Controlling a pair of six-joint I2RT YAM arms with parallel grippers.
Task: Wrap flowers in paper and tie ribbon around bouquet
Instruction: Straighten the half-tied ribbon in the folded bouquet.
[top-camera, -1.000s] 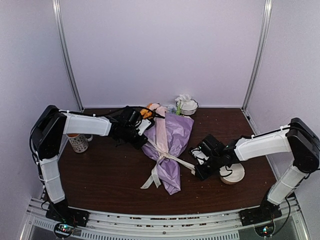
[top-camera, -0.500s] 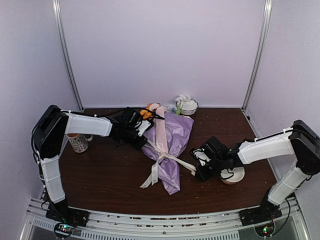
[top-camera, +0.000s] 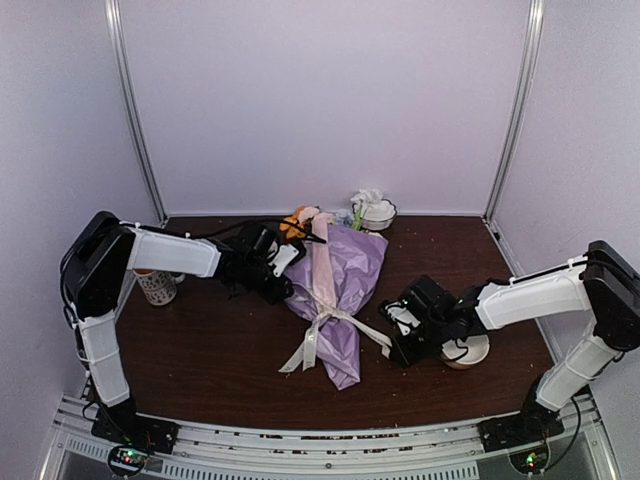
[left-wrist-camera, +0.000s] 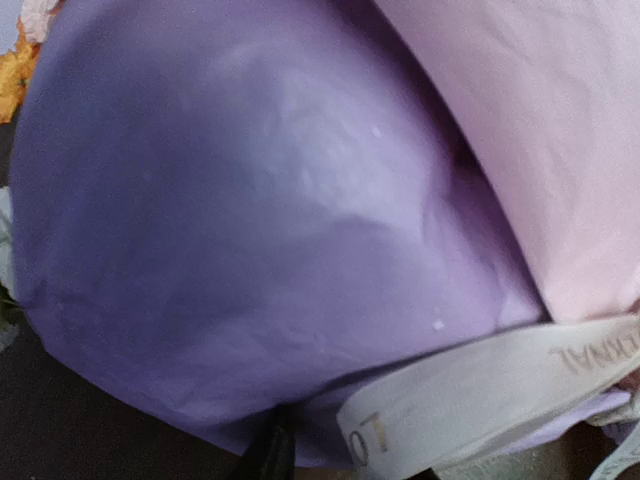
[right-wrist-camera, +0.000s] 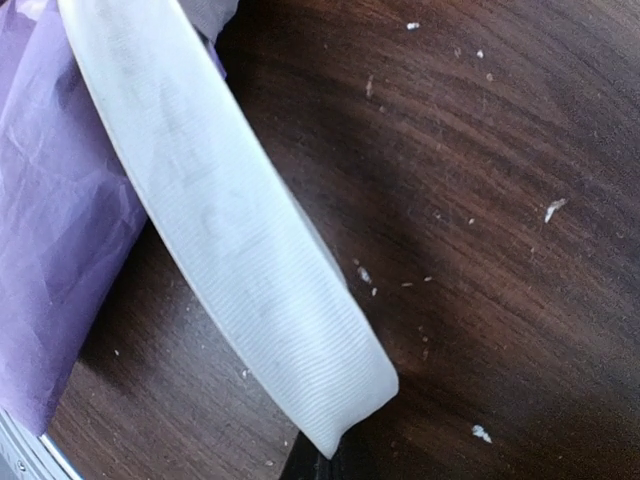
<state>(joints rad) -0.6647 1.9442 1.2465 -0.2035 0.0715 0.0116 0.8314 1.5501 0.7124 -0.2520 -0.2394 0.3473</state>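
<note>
On my left gripper (top-camera: 285, 278) I can't make out the jaws against the paper (left-wrist-camera: 200, 220); the ribbon (right-wrist-camera: 225, 230) leaves the right wrist view's top edge.

Lilac-purple paper (left-wrist-camera: 230, 230) fills most of the view, bulging and lightly creased. Its pale pink side (left-wrist-camera: 530, 130) folds across the top right. A cream ribbon (left-wrist-camera: 470, 390) with printed letters crosses the paper's lower edge. An orange bloom (left-wrist-camera: 15, 75) peeks out beside the paper. Dark surface (left-wrist-camera: 70, 430) shows beneath, where one of the fingers (left-wrist-camera: 268, 455) meets the paper.
</note>
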